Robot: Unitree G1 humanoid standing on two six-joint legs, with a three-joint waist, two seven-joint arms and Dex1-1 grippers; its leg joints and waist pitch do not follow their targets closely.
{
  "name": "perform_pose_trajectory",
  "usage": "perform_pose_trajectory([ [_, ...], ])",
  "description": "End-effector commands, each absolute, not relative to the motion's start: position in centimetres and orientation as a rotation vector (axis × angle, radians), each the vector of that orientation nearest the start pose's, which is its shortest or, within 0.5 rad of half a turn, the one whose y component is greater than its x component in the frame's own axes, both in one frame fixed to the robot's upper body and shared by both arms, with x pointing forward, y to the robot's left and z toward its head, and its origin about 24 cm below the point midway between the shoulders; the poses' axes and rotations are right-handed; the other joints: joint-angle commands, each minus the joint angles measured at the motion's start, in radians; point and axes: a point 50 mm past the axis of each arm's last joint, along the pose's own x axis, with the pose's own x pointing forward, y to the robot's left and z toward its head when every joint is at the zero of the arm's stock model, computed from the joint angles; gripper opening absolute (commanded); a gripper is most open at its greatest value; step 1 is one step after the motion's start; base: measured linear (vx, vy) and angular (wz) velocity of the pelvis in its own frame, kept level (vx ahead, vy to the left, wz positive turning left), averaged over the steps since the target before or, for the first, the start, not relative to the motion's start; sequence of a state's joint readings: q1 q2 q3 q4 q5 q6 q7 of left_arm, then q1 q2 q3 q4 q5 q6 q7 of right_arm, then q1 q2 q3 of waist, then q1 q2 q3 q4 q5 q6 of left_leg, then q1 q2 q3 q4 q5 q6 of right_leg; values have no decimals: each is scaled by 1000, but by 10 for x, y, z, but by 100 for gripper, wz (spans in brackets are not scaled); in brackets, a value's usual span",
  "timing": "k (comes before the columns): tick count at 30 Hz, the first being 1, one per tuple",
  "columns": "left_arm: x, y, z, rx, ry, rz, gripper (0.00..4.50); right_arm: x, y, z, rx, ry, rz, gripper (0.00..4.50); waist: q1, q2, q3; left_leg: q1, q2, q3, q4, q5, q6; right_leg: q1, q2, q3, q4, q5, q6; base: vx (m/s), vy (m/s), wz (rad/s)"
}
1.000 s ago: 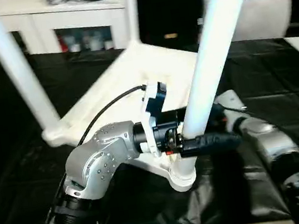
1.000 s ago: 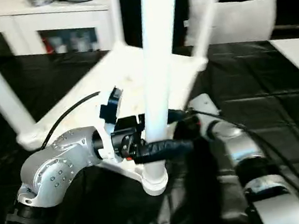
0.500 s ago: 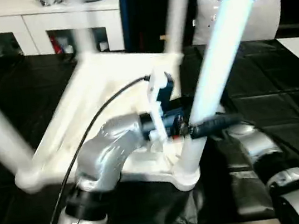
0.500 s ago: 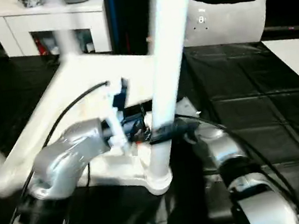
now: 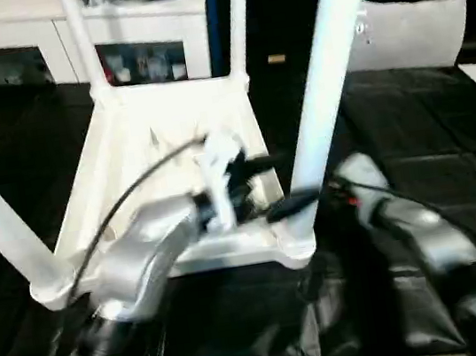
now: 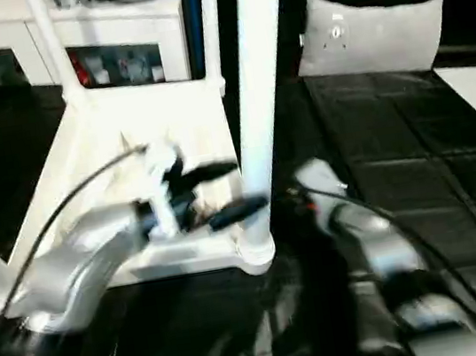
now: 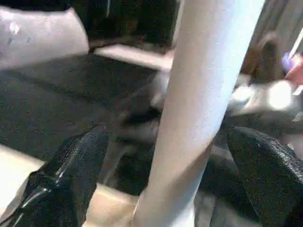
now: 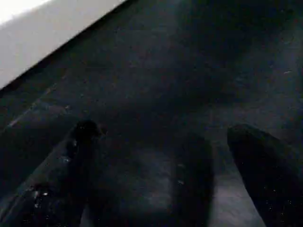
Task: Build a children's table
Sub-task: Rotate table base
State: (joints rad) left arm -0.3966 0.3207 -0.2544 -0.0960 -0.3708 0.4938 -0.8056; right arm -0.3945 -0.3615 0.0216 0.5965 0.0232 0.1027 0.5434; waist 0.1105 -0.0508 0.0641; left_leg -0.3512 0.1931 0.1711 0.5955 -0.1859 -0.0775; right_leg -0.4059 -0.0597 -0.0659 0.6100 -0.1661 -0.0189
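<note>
On the black mat [image 5: 455,190], the tabletop [image 5: 160,136] lies upside down with legs standing in its corners. My left gripper [image 7: 165,156] is spread around the near leg [image 5: 320,94], not clamping; my right gripper [image 8: 161,156] is spread over bare mat. I judge seating this leg comes next.

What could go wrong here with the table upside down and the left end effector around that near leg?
1. The left end effector straddles the near leg with fingers spread; a sideways swing could lever the leg in its corner socket.
2. The tabletop rests unclamped on the black cover, so it may slide.
</note>
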Motion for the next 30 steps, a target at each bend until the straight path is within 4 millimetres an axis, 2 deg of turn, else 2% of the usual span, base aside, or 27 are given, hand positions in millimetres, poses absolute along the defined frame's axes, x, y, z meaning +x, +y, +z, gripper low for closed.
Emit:
perform_pose_trajectory([
  [1, 275, 89, 106, 153, 175, -1174, 445, 311, -213, 31, -232, 327, 469, 450, 2, 3, -58, 10, 31, -8, -76, -296, 5, 40, -73, 44, -97, -469, -88, 0, 0, 0],
  [2, 273, 94, 102, 189, 199, -1178, 445, 309, -215, 36, -224, 304, 457, 450, 0, 1, -58, 6, 29, -12, -78, -303, 4, 42, -74, 43, -98, -502, -71, 0, 0, 0],
  [3, 271, 98, 99, 210, 215, -1182, 445, 308, -217, 39, -218, 289, 448, 450, 2, 1, -58, 8, 29, -12, -78, -303, 4, 38, -74, 43, -101, -520, -58, 0, 0, 0],
  [4, 269, 100, 98, 226, 222, -1190, 445, 306, -218, 42, -217, 274, 445, 450, 0, -4, -57, 5, 29, -12, -79, -302, 4, 38, -75, 43, -102, -529, -54, 0, 0, 0],
  [5, 268, 102, 97, 241, 226, -1197, 409, 304, -219, 45, -212, 273, 442, 450, 2, -2, -57, 7, 28, -14, -80, -302, 4, 37, -74, 43, -104, -542, -46, 0, 0, 0],
  [6, 267, 106, 94, 277, 235, -1199, 409, 299, -219, 49, -173, 292, 485, 450, 1, -1, -57, 9, 29, -13, -79, -305, 2, 34, -73, 43, -103, -534, -53, 0, 0, 0],
  [7, 267, 109, 91, 309, 246, -1206, 409, 296, -218, 51, -163, 299, 522, 450, 2, -2, -56, 7, 28, -14, -81, -307, 8, 37, -71, 42, -104, -529, -51, 0, 0, 0],
  [9, 267, 111, 89, 337, 257, -1214, 403, 292, -218, 53, -169, 297, 552, 450, 5, 5, -57, 7, 33, -16, -83, -313, 9, 36, -73, 44, -100, -496, -64, 0, 0, 0],
  [11, 267, 113, 85, 370, 283, -1230, 365, 288, -221, 59, -199, 278, 586, 450, 6, 7, -57, 7, 32, -14, -82, -316, 8, 35, -76, 44, -103, -500, -67, 0, 0, 0],
  [15, 266, 111, 83, 355, 312, -1275, 357, 280, -228, 65, -216, 285, 618, 450, 10, 6, -58, 6, 32, -15, -82, -303, 7, 38, -77, 45, -101, -493, -72, 0, 0, 0],
  [17, 262, 108, 83, 338, 319, -1325, 321, 274, -230, 71, -221, 293, 661, 450, 10, 6, -57, 5, 32, -15, -82, -304, 11, 39, -78, 45, -103, -494, -76, 0, 0, 0],
  [19, 259, 106, 81, 339, 323, -1342, 322, 267, -230, 75, -222, 304, 711, 450, 10, 7, -57, 3, 31, -15, -81, -303, 14, 40, -77, 45, -101, -489, -81, 0, 0, 0],
  [21, 258, 105, 76, 343, 337, -1342, 285, 261, -229, 77, -219, 312, 765, 450, 11, 6, -57, 2, 32, -15, -81, -301, 23, 42, -77, 45, -103, -502, -71, 0, 0, 0],
  [25, 261, 107, 68, 359, 379, -1321, 271, 252, -225, 79, -231, 326, 859, 450, 9, 4, -55, 1, 28, -16, -79, -309, 26, 40, -78, 40, -113, -569, -45, 0, 0, 0],
  [27, 263, 109, 65, 369, 399, -1314, 244, 251, -225, 80, -248, 325, 876, 450, 9, 5, -55, 7, 26, -16, -75, -317, 23, 33, -79, 38, -120, -608, -29, 0, 0, 0],
  [30, 270, 114, 60, 382, 425, -1300, 225, 248, -227, 84, -253, 323, 936, 450, 10, 6, -55, 9, 28, -19, -76, -329, 25, 34, -81, 34, -124, -616, -29, 0, 0, 0],
])
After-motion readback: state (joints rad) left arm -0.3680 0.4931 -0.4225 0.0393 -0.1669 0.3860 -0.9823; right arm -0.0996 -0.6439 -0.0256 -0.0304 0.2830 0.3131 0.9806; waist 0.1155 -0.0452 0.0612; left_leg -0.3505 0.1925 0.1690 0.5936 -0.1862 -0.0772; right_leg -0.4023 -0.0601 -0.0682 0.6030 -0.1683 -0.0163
